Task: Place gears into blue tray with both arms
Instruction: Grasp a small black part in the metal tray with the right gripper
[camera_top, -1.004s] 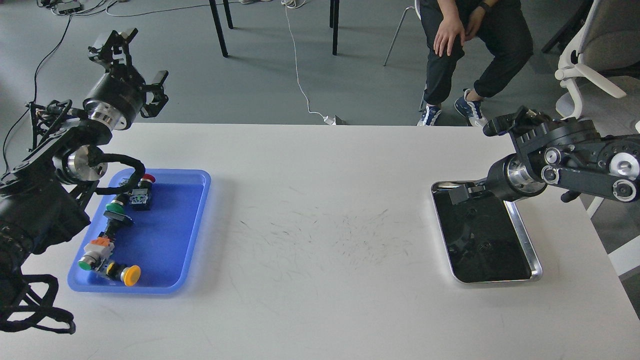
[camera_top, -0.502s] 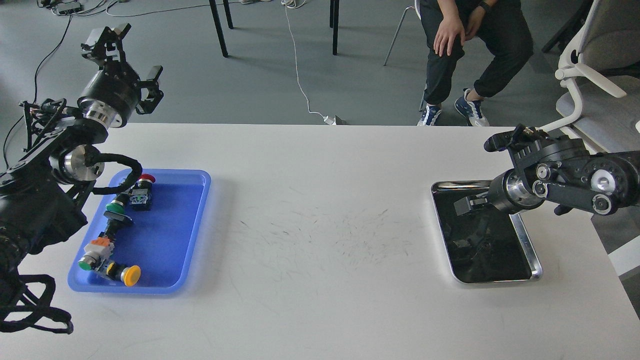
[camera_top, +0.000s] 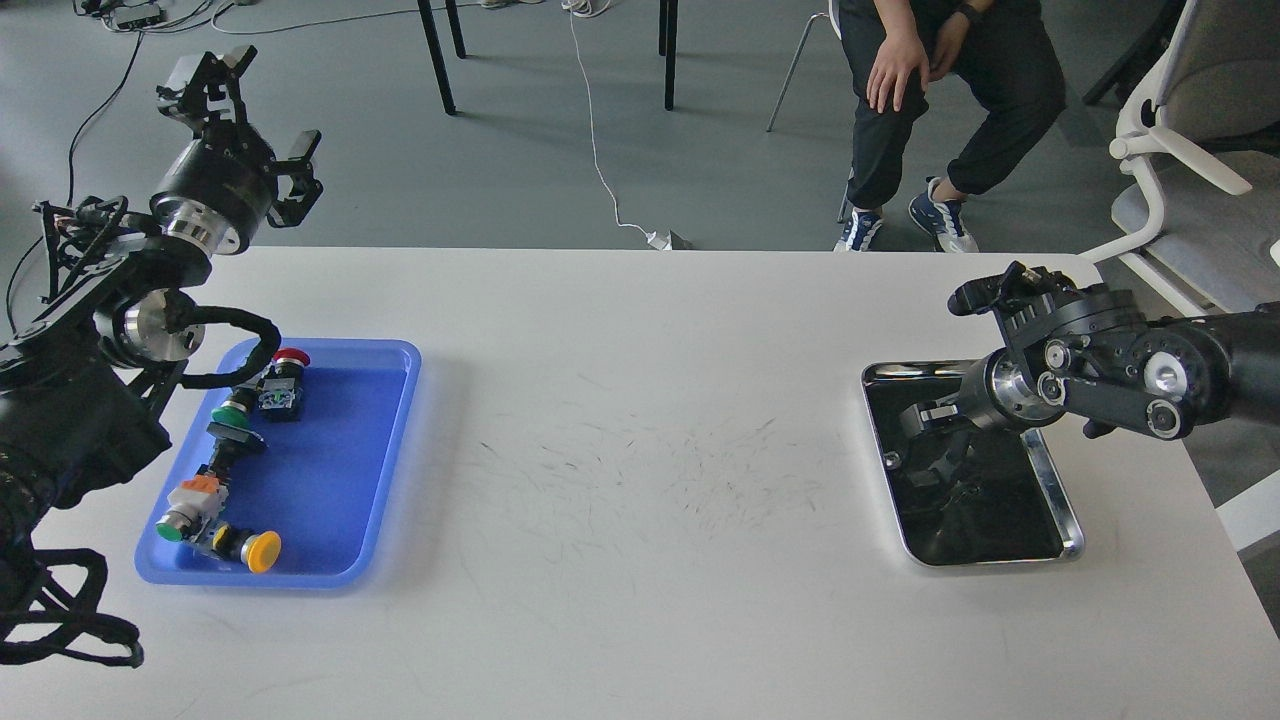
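Observation:
The blue tray (camera_top: 330, 470) lies at the table's left and holds several push-button switches. My left gripper (camera_top: 250, 115) is raised above the table's far left corner, behind the tray, open and empty. My right gripper (camera_top: 922, 420) reaches down over the far part of the shiny silver tray (camera_top: 1062, 500) at the table's right. It is small and dark against the tray's black reflection, so I cannot tell its fingers apart. I cannot make out the gears in that dark reflection.
Switches with red (camera_top: 291, 357), green (camera_top: 172, 530) and yellow (camera_top: 263, 551) caps line the blue tray's left side. A seated person (camera_top: 930, 90) and a white chair (camera_top: 1190, 170) are beyond the table's far right edge.
My right arm has moved left and down, bringing its gripper lower over the silver tray. My left gripper has drifted slightly left and up, still open.

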